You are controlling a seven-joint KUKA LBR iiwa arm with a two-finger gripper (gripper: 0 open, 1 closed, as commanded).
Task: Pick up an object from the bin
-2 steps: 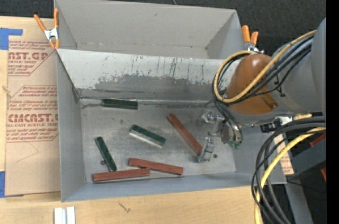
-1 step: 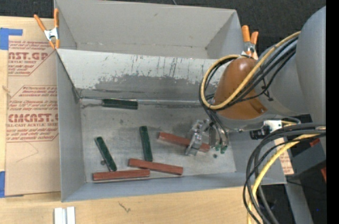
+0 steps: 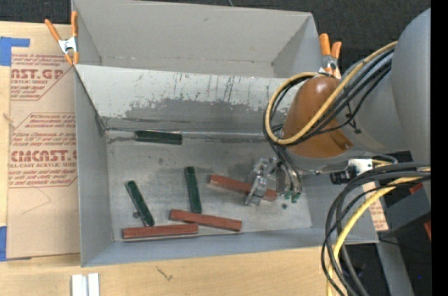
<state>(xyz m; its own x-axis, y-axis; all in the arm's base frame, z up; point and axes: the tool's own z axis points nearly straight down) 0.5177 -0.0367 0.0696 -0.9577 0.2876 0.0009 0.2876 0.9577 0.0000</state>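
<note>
A dark green stick (image 3: pixel 158 137) lies level at the back, well apart from the others. Nearer the front, a middle green stick (image 3: pixel 192 189) stands almost straight up in the view and a left green stick (image 3: pixel 139 203) slants. Below them lie two bars: an upper red-brown bar (image 3: pixel 205 220), tilted down to the right, and just beside its left end a lower red-brown bar (image 3: pixel 159 232).

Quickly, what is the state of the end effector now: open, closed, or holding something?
End effector: open or closed cannot be told; it is low at the right end of a red-brown bar.
</note>
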